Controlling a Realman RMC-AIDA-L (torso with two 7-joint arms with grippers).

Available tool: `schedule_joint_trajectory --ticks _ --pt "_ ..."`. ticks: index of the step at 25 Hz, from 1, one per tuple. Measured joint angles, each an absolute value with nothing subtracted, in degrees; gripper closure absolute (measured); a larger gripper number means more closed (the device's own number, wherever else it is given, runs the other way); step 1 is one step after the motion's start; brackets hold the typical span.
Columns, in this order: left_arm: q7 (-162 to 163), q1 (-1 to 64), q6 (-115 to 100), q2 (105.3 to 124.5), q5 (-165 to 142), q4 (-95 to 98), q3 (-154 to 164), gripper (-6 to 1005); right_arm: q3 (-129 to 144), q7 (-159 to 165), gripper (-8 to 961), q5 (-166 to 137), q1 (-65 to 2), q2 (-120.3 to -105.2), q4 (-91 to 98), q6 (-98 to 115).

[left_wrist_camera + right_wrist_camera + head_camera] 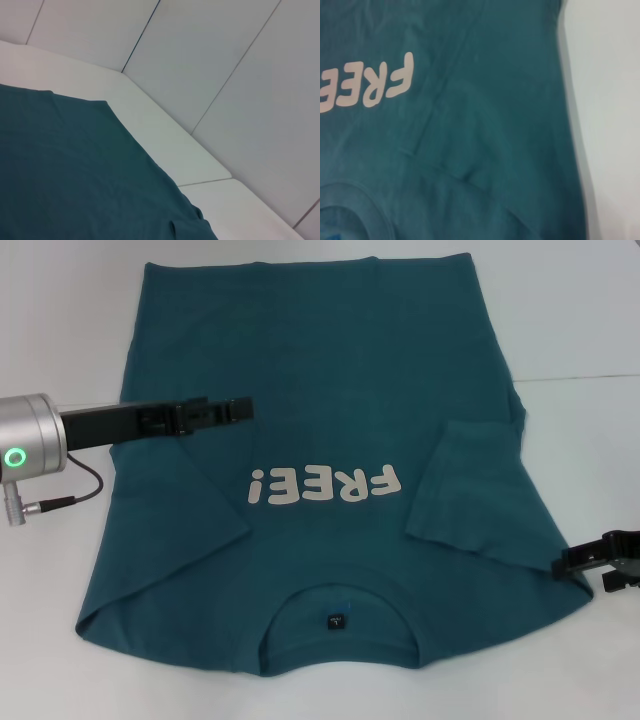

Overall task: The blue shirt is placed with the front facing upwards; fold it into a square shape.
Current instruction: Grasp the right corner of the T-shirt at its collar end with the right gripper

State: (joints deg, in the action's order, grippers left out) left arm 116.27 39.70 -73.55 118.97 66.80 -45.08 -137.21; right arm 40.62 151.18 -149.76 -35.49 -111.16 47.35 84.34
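Note:
The blue shirt (330, 370) lies flat on the white table (580, 320), front up, with its collar and dark neck tag (337, 620) nearest me. The white "FREE!" lettering (325, 483) reads upside down. Both sleeves are folded inward onto the body, the left sleeve (170, 510) and the right sleeve (470, 490). My left gripper (235, 410) reaches in from the left and hovers over the shirt's left half, above the lettering. My right gripper (590, 570) sits open just off the shirt's right shoulder edge, holding nothing. The right wrist view shows shirt fabric (495, 100) with part of the lettering (375, 85).
In the left wrist view, the shirt's hem corner (75, 175) lies on the table (165, 135), with pale wall panels (225, 60) behind. A black cable (70, 498) hangs from the left arm beside the shirt. Bare table (610, 100) lies right of the shirt.

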Motion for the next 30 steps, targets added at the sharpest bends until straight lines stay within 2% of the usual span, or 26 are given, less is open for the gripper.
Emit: schedule_joint_trajectory --ticks 20,25,30 --pt "116.2 39.9 -73.4 119.00 66.8 -45.0 -137.4 113 39.9 150.1 56 -148.3 -35.5 -111.36 44.0 81.4" --pt "116.2 40.0 -73.4 119.00 66.8 -45.0 -137.4 113 39.9 150.1 274 -148.2 -35.5 -111.29 43.8 81.3" --pt "116.2 40.0 -73.4 119.00 66.8 -45.1 -137.4 113 39.9 150.1 271 -148.2 -35.3 -111.15 43.8 81.3"
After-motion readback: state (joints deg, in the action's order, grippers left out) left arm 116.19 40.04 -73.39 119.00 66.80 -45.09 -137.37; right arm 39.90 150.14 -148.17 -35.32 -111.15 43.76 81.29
